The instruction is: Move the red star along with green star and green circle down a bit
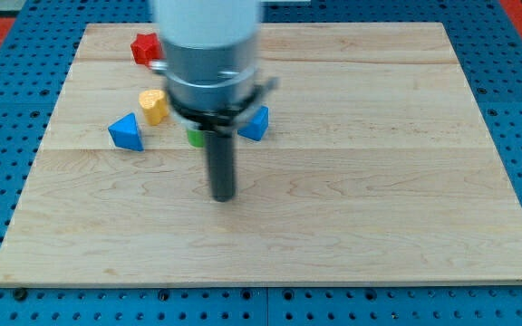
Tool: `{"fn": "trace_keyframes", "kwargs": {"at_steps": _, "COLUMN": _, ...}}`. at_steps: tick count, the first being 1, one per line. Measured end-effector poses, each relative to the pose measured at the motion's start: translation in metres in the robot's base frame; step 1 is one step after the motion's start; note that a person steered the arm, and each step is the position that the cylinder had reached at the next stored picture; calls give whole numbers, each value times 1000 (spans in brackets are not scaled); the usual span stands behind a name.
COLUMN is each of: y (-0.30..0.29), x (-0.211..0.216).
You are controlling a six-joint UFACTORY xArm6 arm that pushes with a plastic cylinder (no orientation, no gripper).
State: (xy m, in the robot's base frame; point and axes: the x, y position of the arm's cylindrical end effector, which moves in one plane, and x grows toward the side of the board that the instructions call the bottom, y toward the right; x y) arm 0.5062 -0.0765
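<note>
A red block (144, 48), its shape partly cut off by the arm, lies near the view's top left of the wooden board (379, 181). A small piece of a green block (194, 138) shows just left of the rod; the arm hides the rest of it, so I cannot tell its shape. No second green block is visible. My tip (222, 197) is moving low over the board below the green piece, a short way apart from it and far below the red block.
A yellow block (153, 106) and a blue triangle (126, 132) lie left of the rod. Another blue block (256, 123) sits just right of it. The arm's wide grey body (208, 54) hides the board's top centre.
</note>
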Motion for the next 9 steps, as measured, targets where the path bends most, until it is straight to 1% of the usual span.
{"fn": "trace_keyframes", "kwargs": {"at_steps": 2, "y": -107, "x": -45}}
{"fn": "trace_keyframes", "kwargs": {"at_steps": 3, "y": -149, "x": -63}}
{"fn": "trace_keyframes", "kwargs": {"at_steps": 4, "y": -180, "x": -95}}
{"fn": "trace_keyframes", "kwargs": {"at_steps": 5, "y": -196, "x": -143}}
{"fn": "trace_keyframes", "kwargs": {"at_steps": 7, "y": -202, "x": -226}}
{"fn": "trace_keyframes", "kwargs": {"at_steps": 8, "y": -193, "x": -259}}
{"fn": "trace_keyframes", "kwargs": {"at_steps": 9, "y": -146, "x": -272}}
